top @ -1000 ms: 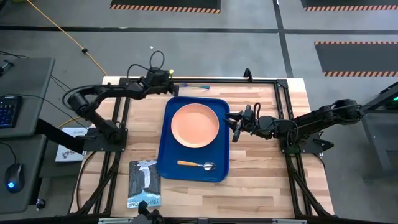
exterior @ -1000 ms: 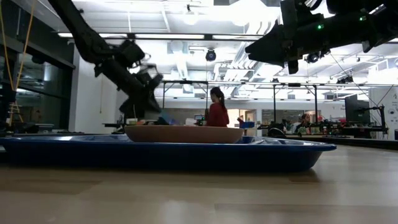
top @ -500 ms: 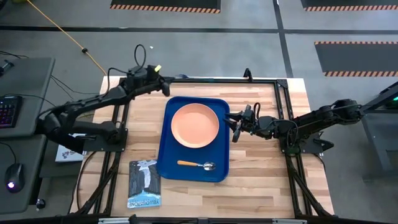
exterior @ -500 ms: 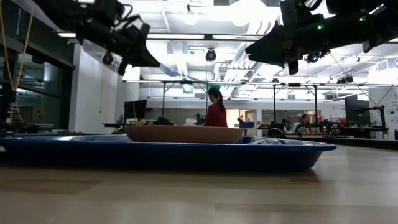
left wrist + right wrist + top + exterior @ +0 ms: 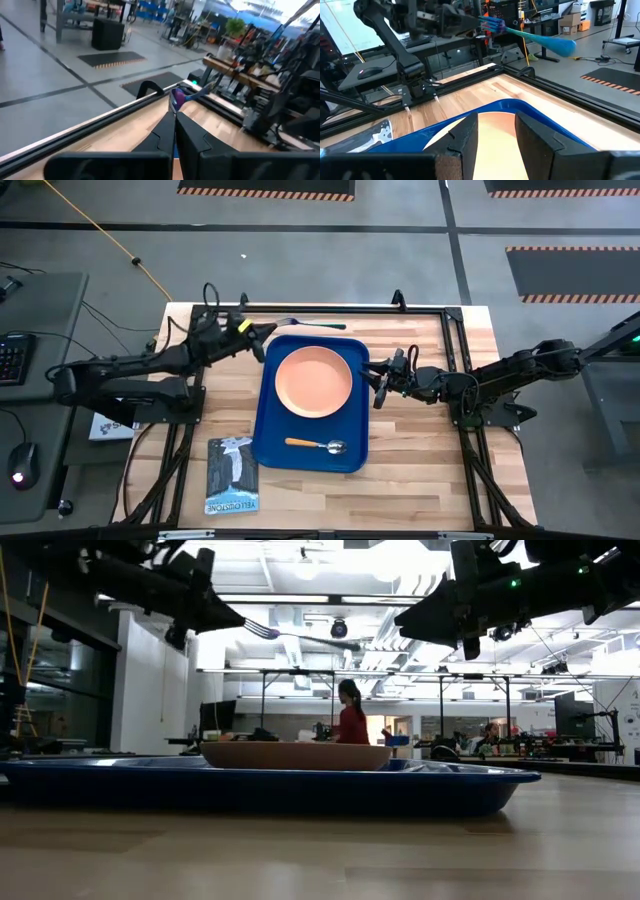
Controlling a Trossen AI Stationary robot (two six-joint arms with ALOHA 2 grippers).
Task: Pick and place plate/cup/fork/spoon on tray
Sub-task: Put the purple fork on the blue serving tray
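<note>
Watching the left arm: large blue rectangular plastic tray (image 5: 262,442) sits just ahead of and below its gripper, round salmon-pink plate (image 5: 314,380) already in it, orange-handled metal spoon (image 5: 315,445) at the tray end farthest from that gripper. Left gripper (image 5: 262,335) has lifted off the table edge since a second ago; fingers pressed together, pinching the thin purple-and-green plastic fork (image 5: 312,325) by its tines, handle sticking out past the fingertips, airborne above the tray's corner. Fork pickup looks done; only placement left. Right gripper (image 5: 379,389) unchanged, hovering at the tray's opposite long side, fingers spread, empty.
</note>
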